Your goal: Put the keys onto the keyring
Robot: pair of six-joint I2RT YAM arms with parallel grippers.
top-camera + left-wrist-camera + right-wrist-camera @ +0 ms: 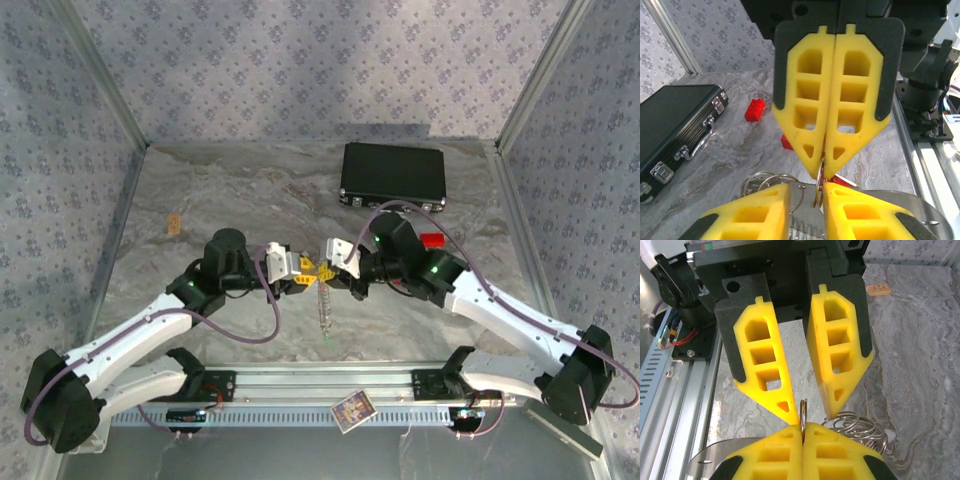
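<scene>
Your right gripper [802,434] has its jaws pressed tight together on the keyring [817,192], a thin metal ring pinched edge-on and poking out just past the tips. Your left gripper [811,409] faces it nose to nose with its jaws parted. The ring sits in that gap, close to one pad, and nothing is clamped there. Just beside the jaws is a bunch of wire loops [855,424]. From above, a pale strand [325,305] trails from the tips toward the arm bases. The keys are too small for me to pick out, so I can't tell you whether either one is threaded. By my reading the ring is held ready and the threading is left to do. Beyond the right jaws lies a red block [432,241], and farther off a black case [392,175].
</scene>
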